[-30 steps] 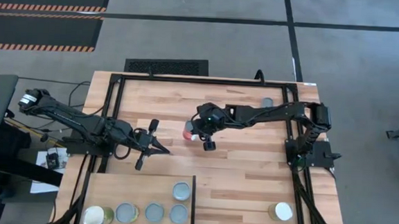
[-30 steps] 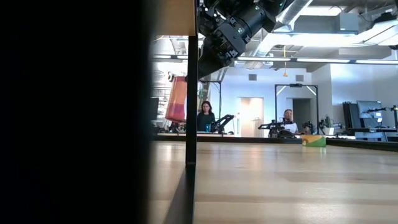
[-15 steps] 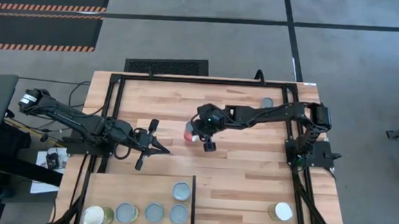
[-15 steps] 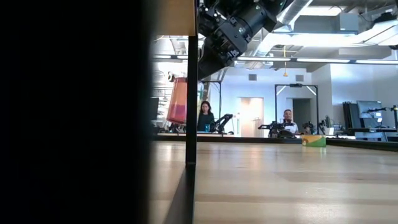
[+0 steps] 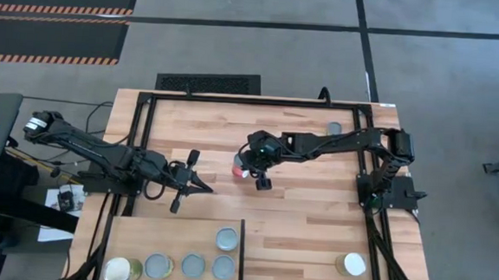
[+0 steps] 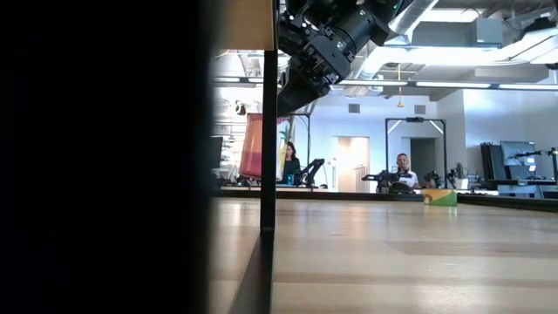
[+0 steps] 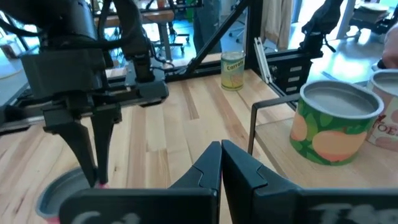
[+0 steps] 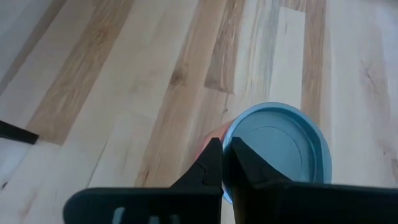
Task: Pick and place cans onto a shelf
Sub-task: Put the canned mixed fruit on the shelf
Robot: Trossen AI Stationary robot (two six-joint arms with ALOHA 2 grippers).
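Centrally on the bench [image 5: 297, 217], a red can [image 5: 236, 165] is pinched at its rim by the right claw [image 5: 249, 172]. Five cans [image 5: 192, 265] are stood on the shelf [image 5: 152, 236] at the near edge. The left claw [image 5: 205, 187], clenched and empty, is held nearby.

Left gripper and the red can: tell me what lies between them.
Only bare tabletop, per the high view, between the left gripper and the red can under the right gripper.
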